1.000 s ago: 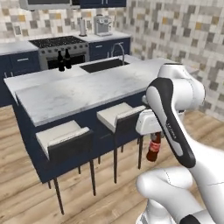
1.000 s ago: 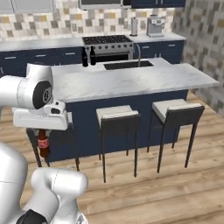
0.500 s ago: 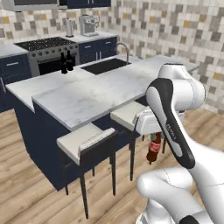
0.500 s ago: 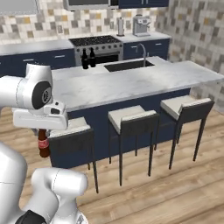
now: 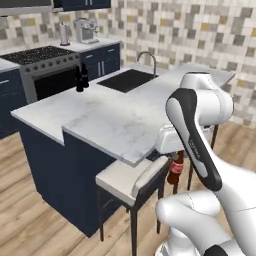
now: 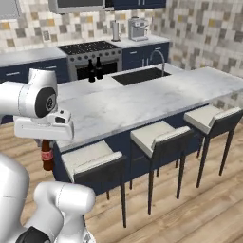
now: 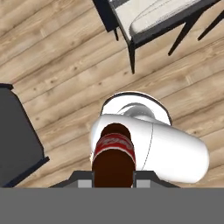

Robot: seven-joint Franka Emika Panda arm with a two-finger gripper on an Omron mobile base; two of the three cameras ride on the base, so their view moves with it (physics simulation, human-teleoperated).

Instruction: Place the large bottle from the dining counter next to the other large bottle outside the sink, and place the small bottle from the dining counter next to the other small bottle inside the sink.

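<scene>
Two dark bottles stand on the lower counter beside the sink, too far off for us to read any label. Below the counter edge our gripper is closed on the small bottle; we see its red label, lettering illegible, cap hidden.

My own hand hides the top of the small bottle I carry, my fingertips are cut off by the hand view's lower edge, and the two dark bottles beside the sink are too small to tell apart.
</scene>
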